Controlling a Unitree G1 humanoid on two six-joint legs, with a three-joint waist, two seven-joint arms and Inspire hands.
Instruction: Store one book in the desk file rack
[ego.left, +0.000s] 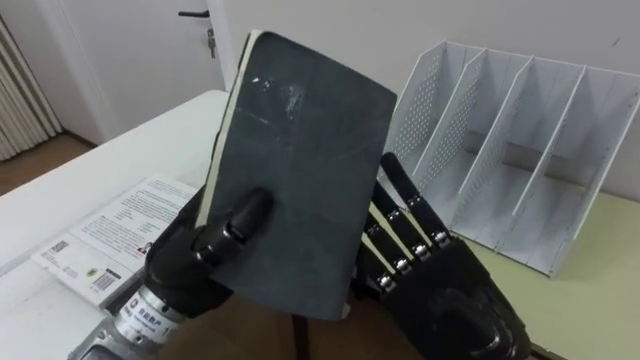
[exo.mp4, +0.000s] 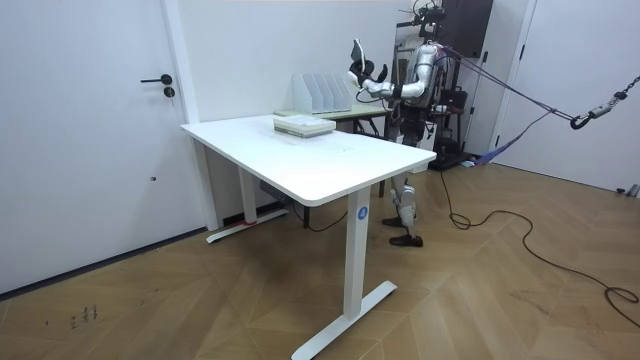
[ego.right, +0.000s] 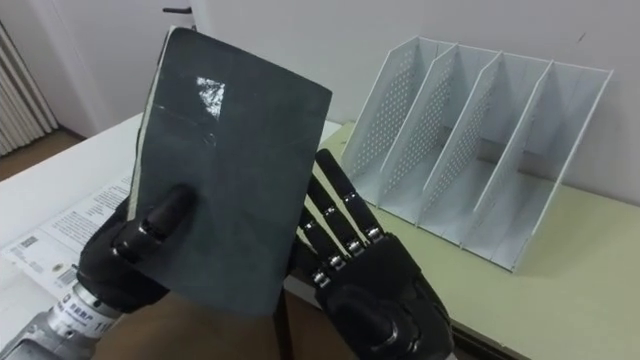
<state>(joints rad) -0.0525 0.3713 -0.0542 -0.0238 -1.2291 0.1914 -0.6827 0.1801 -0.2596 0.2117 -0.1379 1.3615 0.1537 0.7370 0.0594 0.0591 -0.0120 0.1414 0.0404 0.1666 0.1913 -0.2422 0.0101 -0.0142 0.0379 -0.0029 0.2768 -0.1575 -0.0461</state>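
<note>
A dark grey book (ego.left: 300, 150) is held upright and slightly tilted in front of me, above the table's edge. My left hand (ego.left: 190, 265) grips its lower left corner, thumb pressed on the cover and fingers behind it. My right hand (ego.left: 450, 300) lies with straight fingers against the book's lower right edge and back. The white perforated file rack (ego.left: 520, 150) stands behind and to the right, its slots bare, on a pale green table (ego.left: 600, 290). In the room view I stand at the far side of the white desk (exo.mp4: 310, 150), book (exo.mp4: 357, 52) raised near the rack (exo.mp4: 322, 92).
A white-covered book (ego.left: 110, 240) lies flat on the white desk at my lower left, seen as a small stack (exo.mp4: 303, 125) in the room view. A wall and a door are close behind the tables.
</note>
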